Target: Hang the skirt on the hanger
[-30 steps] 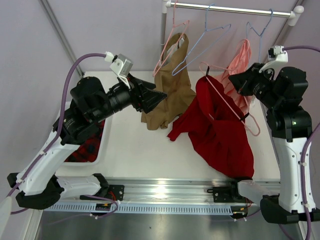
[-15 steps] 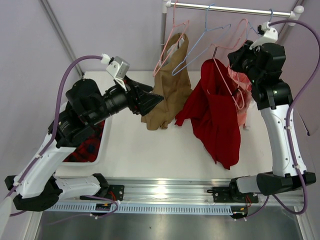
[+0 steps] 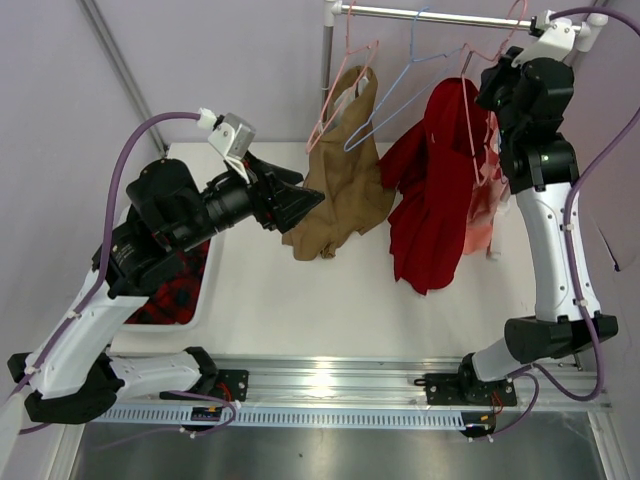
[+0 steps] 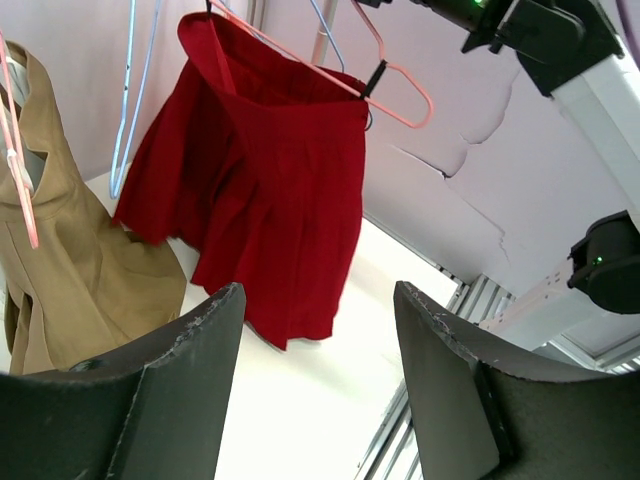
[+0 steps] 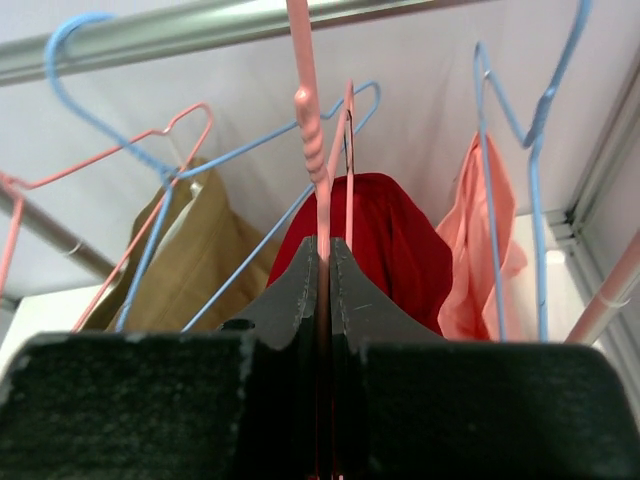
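Up and back has gone the right arm since a second ago, and the skirt (image 3: 435,180) that trailed on the table (image 3: 300,300) then now hangs in the air under the rail (image 3: 440,14). The left arm has barely shifted.

From the top camera, the right gripper (image 3: 492,88) is raised to the rail at the far right. The deep-red skirt drops below it, between a tan garment (image 3: 335,190) and a salmon-pink garment (image 3: 490,200). The left gripper (image 3: 305,190) hovers over the table to the left, pointing at the clothes, its jaws spread and holding nothing. A plaid garment (image 3: 180,290) lies in the bin (image 3: 205,310) under that arm.

From the right wrist, the two dark fingers (image 5: 290,300) are pinched tight on the pink wire of the hanger (image 5: 312,130), which runs straight up between them to the rail. The skirt shows red just behind the fingers. Light-blue hangers (image 5: 500,150) hang on either side.

From the left wrist, the wide-apart fingers frame the skirt. Its waist runs along the hanger's lower wire, with a small black clip (image 4: 374,76) at the right end. The hem looks clear of the table, beside the tan garment.
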Controlling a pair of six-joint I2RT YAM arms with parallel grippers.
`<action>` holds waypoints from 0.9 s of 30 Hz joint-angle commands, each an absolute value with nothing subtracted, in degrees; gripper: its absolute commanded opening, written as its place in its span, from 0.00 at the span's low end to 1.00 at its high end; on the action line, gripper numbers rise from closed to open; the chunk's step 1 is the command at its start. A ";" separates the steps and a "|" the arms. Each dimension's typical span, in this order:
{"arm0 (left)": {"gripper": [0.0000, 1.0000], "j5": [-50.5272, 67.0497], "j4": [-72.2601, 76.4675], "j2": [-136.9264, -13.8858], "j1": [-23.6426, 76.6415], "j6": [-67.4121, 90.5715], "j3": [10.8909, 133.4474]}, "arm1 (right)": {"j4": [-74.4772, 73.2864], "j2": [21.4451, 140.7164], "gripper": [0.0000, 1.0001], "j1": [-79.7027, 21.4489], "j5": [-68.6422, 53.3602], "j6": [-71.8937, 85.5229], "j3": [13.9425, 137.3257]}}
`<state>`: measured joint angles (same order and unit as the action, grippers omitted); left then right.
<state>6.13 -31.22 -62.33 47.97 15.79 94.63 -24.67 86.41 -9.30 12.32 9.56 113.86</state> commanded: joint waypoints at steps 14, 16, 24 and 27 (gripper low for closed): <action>0.66 6.06 -32.87 -62.23 47.72 12.83 95.19 | -7.21 92.28 0.00 5.01 -8.87 12.92 116.98; 0.66 5.89 -33.13 -62.14 47.72 12.31 94.84 | -6.86 91.85 0.00 4.57 -8.62 12.48 116.02; 0.66 6.06 -32.61 -61.87 47.72 11.51 93.52 | -7.99 93.42 0.00 1.06 -4.49 9.59 118.02; 0.66 6.59 -32.52 -62.05 47.72 11.60 93.60 | -9.05 95.10 0.00 -2.72 3.05 6.25 119.09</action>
